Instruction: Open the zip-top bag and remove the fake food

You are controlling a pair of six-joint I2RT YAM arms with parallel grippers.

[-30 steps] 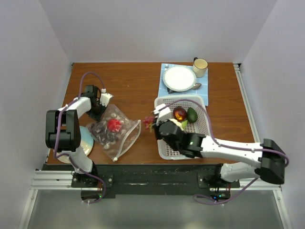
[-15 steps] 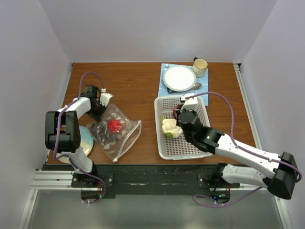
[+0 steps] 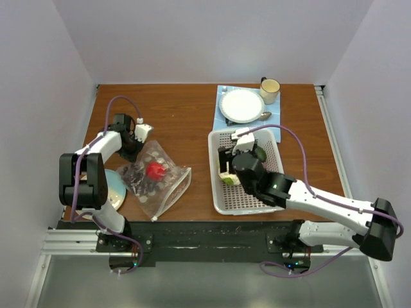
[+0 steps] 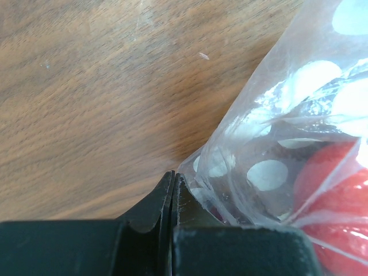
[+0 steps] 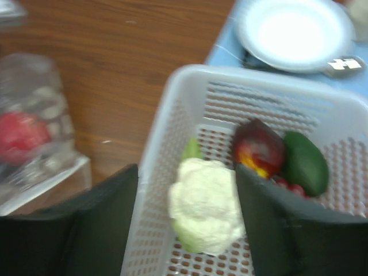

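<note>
The zip-top bag (image 3: 157,183) lies on the table at the left, with a red ball-like fruit (image 3: 154,169) and dark pieces inside. My left gripper (image 3: 133,151) is shut on the bag's far-left corner; its wrist view shows the tips (image 4: 172,175) pinching the dotted plastic (image 4: 287,109) next to the red fruit (image 4: 339,195). My right gripper (image 3: 226,160) hangs open and empty over the white basket (image 3: 247,202). Between its fingers (image 5: 98,224) lies the cream-white lumpy piece (image 5: 207,204). A dark purple-red fruit (image 5: 259,146), a green piece (image 5: 305,161) and small red bits (image 5: 289,185) lie beside it.
A white plate (image 3: 242,104), a spoon (image 3: 264,116) and a cup (image 3: 270,90) stand on a blue mat (image 3: 220,119) behind the basket. A pale round dish (image 3: 115,187) lies at the near left beside the left arm. The bag also shows in the right wrist view (image 5: 40,138).
My right gripper swung from beside the bag, where it held a small red piece, over to the basket and now hangs open and empty. The bag shifted slightly.
</note>
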